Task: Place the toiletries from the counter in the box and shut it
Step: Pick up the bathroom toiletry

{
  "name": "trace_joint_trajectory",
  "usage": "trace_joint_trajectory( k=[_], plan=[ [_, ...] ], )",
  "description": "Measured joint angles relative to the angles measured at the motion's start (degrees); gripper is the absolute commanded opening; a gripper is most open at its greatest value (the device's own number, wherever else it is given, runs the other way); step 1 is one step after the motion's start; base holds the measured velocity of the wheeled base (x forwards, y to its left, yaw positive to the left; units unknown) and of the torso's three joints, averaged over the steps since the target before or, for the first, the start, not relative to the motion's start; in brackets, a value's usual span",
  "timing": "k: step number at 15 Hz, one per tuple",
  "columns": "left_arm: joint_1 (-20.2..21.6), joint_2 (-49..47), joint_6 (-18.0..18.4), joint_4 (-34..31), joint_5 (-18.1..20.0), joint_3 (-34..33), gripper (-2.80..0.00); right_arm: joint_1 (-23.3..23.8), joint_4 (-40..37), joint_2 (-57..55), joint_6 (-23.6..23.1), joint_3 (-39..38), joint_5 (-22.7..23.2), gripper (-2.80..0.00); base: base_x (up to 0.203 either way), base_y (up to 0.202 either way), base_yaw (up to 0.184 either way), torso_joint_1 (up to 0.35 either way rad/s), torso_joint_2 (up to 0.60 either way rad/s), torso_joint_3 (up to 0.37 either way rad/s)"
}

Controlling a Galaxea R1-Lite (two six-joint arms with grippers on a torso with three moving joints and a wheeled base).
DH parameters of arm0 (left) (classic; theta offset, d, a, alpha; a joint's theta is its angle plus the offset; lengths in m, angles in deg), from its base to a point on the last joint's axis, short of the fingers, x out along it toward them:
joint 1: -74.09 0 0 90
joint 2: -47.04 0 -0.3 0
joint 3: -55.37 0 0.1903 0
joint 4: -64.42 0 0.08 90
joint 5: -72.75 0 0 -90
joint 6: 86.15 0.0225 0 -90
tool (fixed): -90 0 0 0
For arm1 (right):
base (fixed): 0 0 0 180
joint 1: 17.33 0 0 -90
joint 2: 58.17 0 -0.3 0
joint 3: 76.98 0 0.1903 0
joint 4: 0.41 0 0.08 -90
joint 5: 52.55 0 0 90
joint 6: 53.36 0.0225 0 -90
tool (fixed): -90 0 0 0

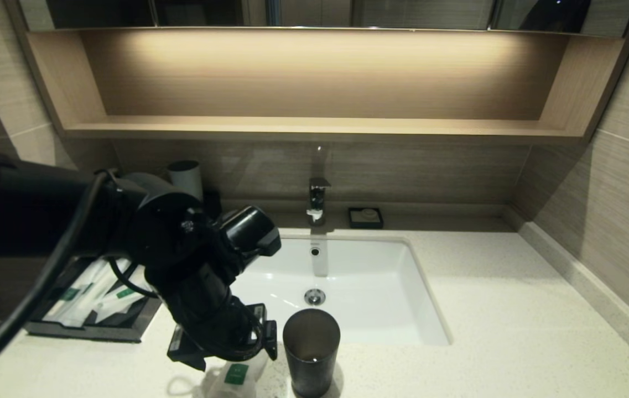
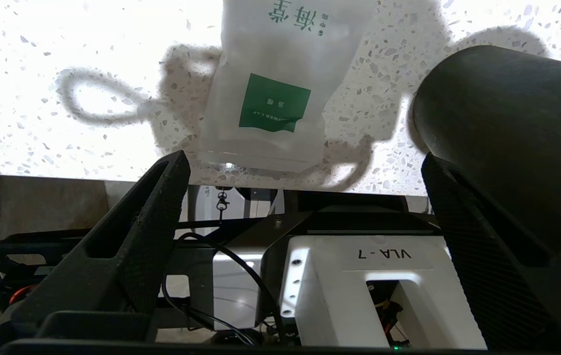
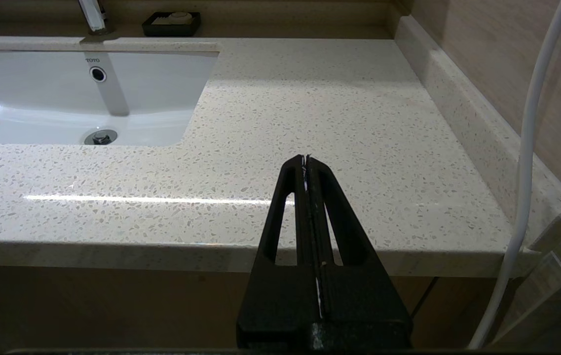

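Left gripper (image 2: pixel 305 167) hung spread above sachet (image 2: pixel 270 98) on counter (image 1: pixel 513 309), beside tumbler (image 1: pixel 311 351). Box (image 1: pixel 93 326) open, some packets seemingly inside. Sachet not held. Right gripper (image 3: pixel 306 162) parked, pressed together.

Near the counter's (image 1: pixel 513 309) front edge: sachet (image 1: pixel 235 376) just left of tumbler (image 1: pixel 311 351), sink (image 1: pixel 380 287) behind both, box (image 1: pixel 93 331) farther left.
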Motion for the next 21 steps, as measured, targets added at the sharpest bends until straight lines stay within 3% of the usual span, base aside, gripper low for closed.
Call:
trace_joint_trajectory(
  k=[4,10,16,21],
  plan=[
    [0.0,0.1,-0.7,-0.1,0.2,-0.4,0.0,0.0,0.0,0.0,0.0,0.0,0.0,-2.8,0.0,0.0,0.0,0.0,0.0,0.0],
    [0.0,-1.2,-7.6,-0.1,1.1,1.4,0.0,0.0,0.0,0.0,0.0,0.0,0.0,-2.8,0.0,0.0,0.0,0.0,0.0,0.0],
    [0.9,-3.6,-15.2,0.5,5.3,3.6,0.0,0.0,0.0,0.0,0.0,0.0,0.0,-2.8,0.0,0.0,0.0,0.0,0.0,0.0],
    [3.3,-4.5,-16.8,0.0,5.4,4.0,0.0,0.0,0.0,0.0,0.0,0.0,0.0,-2.8,0.0,0.0,0.0,0.0,0.0,0.0]
  ],
)
